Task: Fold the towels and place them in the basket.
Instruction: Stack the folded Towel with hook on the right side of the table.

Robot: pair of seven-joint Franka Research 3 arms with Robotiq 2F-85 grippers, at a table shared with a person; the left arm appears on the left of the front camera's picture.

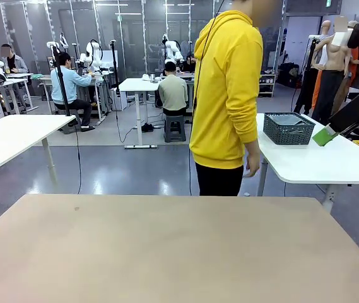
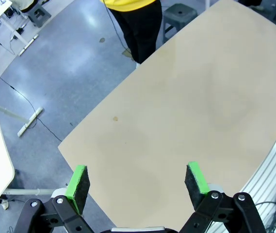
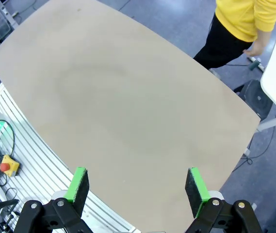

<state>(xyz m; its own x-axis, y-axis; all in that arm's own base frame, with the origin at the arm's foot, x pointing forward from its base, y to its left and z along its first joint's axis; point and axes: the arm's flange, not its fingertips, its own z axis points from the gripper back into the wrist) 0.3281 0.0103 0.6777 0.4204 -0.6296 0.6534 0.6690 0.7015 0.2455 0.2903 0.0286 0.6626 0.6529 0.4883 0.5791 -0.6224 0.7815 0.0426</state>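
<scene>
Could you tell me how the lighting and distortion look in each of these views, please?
Front view: even overhead light, ceiling glare on the glossy floor, table matte. Left wrist view: table edge bowed by the wide lens. Right wrist view: same bowing, faint smudges on the table.

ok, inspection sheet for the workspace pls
Surface: tan table, bare.
Job's things: dark grey basket on the white side table to the right of the person; something pale grey lies in it, cannot tell if a towel.
Clutter: nothing seen.
Grippers: left gripper open, holding nothing; right gripper open, holding nothing.
Cables: bundle with a yellow stop button beside the table.
Surroundings: people at far tables.
</scene>
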